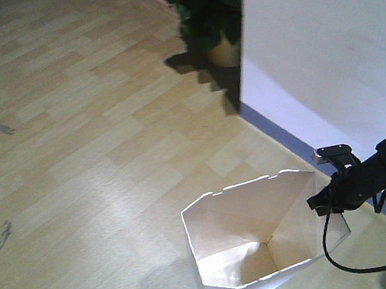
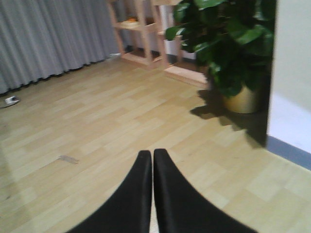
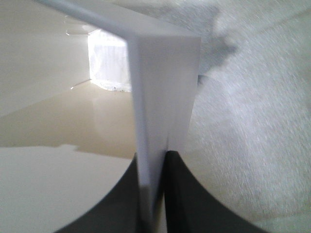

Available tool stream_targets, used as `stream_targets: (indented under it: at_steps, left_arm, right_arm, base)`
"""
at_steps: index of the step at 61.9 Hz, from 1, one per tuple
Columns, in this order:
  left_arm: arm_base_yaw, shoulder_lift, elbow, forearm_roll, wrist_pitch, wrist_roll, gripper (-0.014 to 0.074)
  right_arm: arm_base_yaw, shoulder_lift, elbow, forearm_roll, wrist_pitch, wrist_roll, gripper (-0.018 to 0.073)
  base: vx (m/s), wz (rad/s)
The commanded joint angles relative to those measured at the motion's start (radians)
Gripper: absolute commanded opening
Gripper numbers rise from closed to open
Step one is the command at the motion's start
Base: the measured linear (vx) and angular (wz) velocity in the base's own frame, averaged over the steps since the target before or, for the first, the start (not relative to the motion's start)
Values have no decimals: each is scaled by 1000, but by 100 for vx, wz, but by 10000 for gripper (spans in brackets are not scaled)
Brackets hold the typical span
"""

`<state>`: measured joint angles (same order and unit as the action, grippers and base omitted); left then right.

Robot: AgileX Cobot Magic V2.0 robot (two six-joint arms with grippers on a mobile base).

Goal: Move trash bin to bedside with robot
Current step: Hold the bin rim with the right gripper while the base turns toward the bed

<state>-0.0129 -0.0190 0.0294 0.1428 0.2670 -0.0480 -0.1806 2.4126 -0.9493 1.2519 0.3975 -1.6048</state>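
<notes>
The white trash bin (image 1: pixel 253 240) with its angular rim stands on the wooden floor near the bottom of the front view, cream inside. My right gripper (image 1: pixel 328 201) is shut on the bin's right wall at the rim. In the right wrist view the thin white wall (image 3: pixel 163 92) runs between the two black fingers (image 3: pixel 187 194), my right gripper (image 3: pixel 154 162) clamping it. My left gripper (image 2: pixel 152 154) is shut with nothing in it, pointing across bare floor. The bedside is out of view.
A white wall (image 1: pixel 322 40) with a grey skirting board (image 1: pixel 301 147) runs along the right. A potted plant (image 1: pixel 210 9) stands at its corner. Farther back are a wooden shelf unit (image 2: pixel 141 34) and grey curtains (image 2: pixel 53 34). Black cable (image 1: pixel 353 262) trails beside the bin.
</notes>
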Motion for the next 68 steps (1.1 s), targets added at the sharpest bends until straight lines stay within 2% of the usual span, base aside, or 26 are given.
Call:
stream_targets:
  at_steps: [1,35,68]
  left_arm:
    - [-6,-9,28,-3,-74,-8,-6]
    - [-6,-9,28,-3,-74,-8,-6]
    - [-6,-9,28,-3,-74,-8,-6]
  right_arm:
    - [-4,-76,-9,32,181,0,-7]
    - [-4,-76,-9,32,181,0,-7]
    - [-4,-76,-9,32,181,0,-7]
  base:
    - [12,66]
    - [16,54]
    - [27,20]
